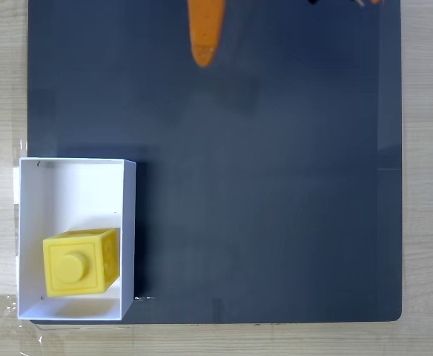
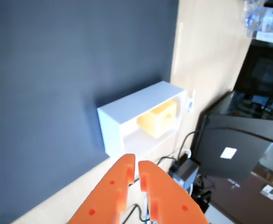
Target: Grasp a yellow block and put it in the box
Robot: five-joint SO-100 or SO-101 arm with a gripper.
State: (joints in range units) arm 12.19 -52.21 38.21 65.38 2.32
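Yellow block (image 1: 79, 265): rests on the floor of the white box (image 1: 75, 185), toward its lower end in the fixed view; stud faces up.
Box position: lower left corner of the dark blue mat (image 1: 276, 185), on the wooden counter (image 1: 1, 74).
Hand (image 2: 137, 161): orange fingers nearly together, holding nothing, raised and well apart from the box.

No text, label, brand, number or sign can be read in the fixed view or the wrist view; the small white patches at the right of the wrist view are too blurred.
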